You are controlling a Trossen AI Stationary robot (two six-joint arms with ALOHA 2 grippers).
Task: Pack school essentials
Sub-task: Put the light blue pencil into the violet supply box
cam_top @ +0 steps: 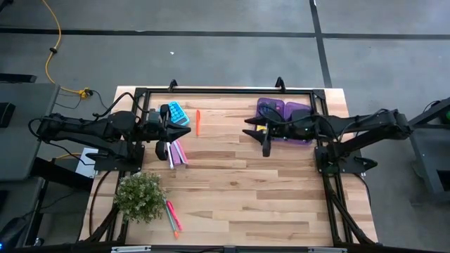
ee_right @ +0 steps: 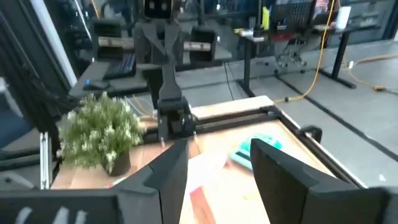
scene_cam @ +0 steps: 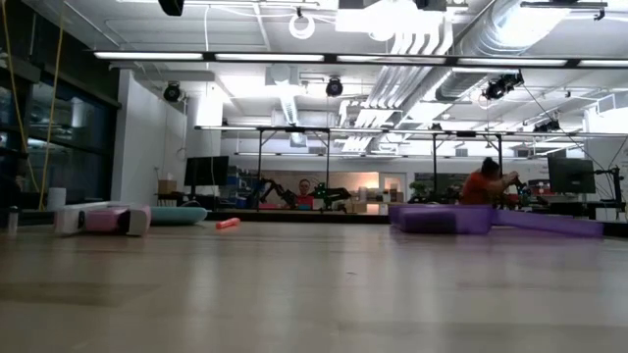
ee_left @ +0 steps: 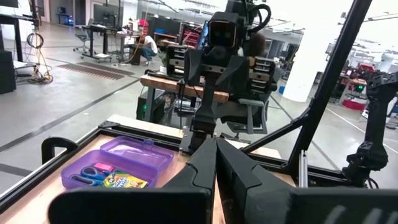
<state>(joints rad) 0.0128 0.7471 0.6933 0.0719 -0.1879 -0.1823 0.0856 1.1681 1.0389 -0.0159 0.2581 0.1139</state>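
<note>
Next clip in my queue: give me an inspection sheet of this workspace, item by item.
Surface: wooden table, inside a black frame.
Job's things: scissors, pink eraser and crayon box lie in the open purple case; orange pen apart on the table; more pens beside the potted plant.
Clutter: blue object and pink items by the left arm.
Grippers: left gripper shut, empty; right gripper open, empty.
Cables: yellow cable on the floor.
Surroundings: people at benches behind.
</note>
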